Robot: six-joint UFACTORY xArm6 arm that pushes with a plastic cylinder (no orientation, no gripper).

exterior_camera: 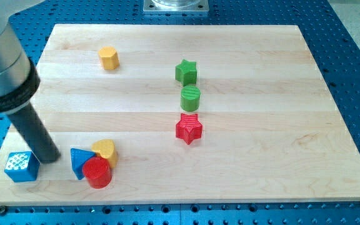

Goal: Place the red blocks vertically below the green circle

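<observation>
The green circle [190,99] stands near the board's middle, with a green star [185,72] just above it. The red star [189,129] lies directly below the green circle, close to it. The red cylinder [97,172] sits at the view's bottom left, touching a blue triangle [79,162] and a yellow heart [105,150]. My tip [49,157] rests at the far left, between the blue cube [21,166] and the blue triangle, well left of the red cylinder.
A yellow hexagon block [109,58] sits at the upper left of the wooden board [261,156]. The board lies on a blue perforated table. A metal mount shows at the view's top centre.
</observation>
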